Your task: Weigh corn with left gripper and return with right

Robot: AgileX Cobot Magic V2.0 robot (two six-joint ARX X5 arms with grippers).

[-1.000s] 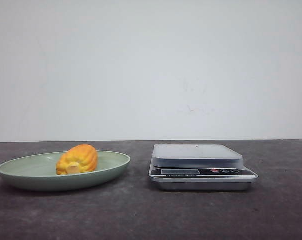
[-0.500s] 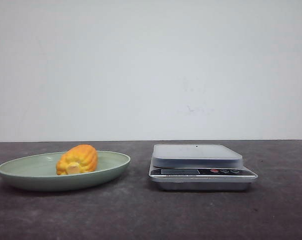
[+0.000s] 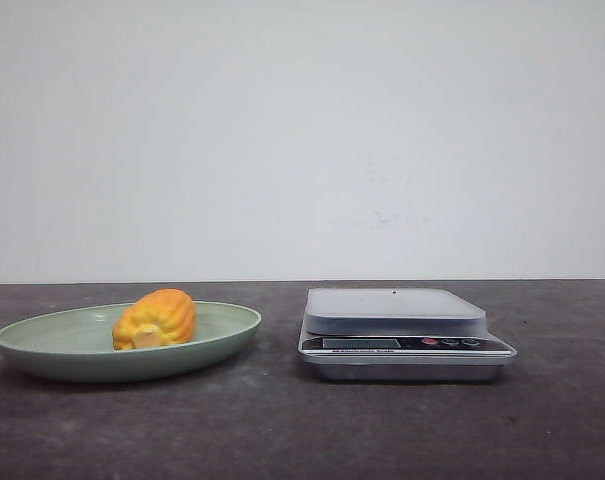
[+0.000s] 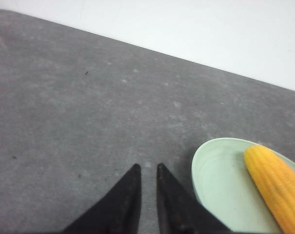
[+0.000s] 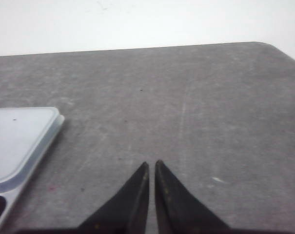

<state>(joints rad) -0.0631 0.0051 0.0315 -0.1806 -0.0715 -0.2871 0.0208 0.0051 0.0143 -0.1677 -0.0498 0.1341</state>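
Observation:
The orange-yellow corn (image 3: 155, 319) lies in a pale green plate (image 3: 42, 345) on the left of the dark table; it also shows in the left wrist view (image 4: 276, 183), with the plate (image 4: 215, 175). The silver scale (image 3: 394, 310) stands to the plate's right, its platform bare. My left gripper (image 4: 147, 168) hangs over bare table beside the plate, fingers nearly together with a narrow gap, holding nothing. My right gripper (image 5: 152, 164) is shut and empty over bare table, apart from the scale (image 5: 18, 141). Neither gripper shows in the front view.
The scale's display and buttons (image 3: 450, 342) face the front. A white wall stands behind the table. The table's rounded far corner (image 5: 276, 48) shows in the right wrist view.

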